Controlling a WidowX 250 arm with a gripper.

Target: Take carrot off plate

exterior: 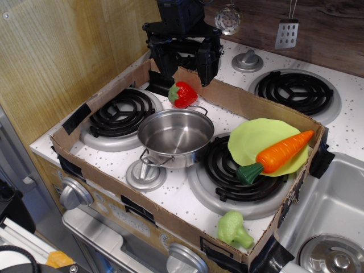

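The orange toy carrot (281, 152) lies across the lime-green plate (256, 136), its green stem cap hanging over the plate's front edge and its tip pointing to the back right. The plate rests tilted on the front right burner (227, 176). My black gripper (185, 62) hangs open and empty at the back of the stove, above the cardboard wall and just behind the red strawberry (183, 94), well left of the carrot.
A steel pot (175, 136) stands mid-stove. A pale green broccoli (233, 228) lies at the front right corner. A low cardboard wall (256, 105) rings the stove top. A sink (335, 210) lies to the right; a burner (122, 114) sits at the left.
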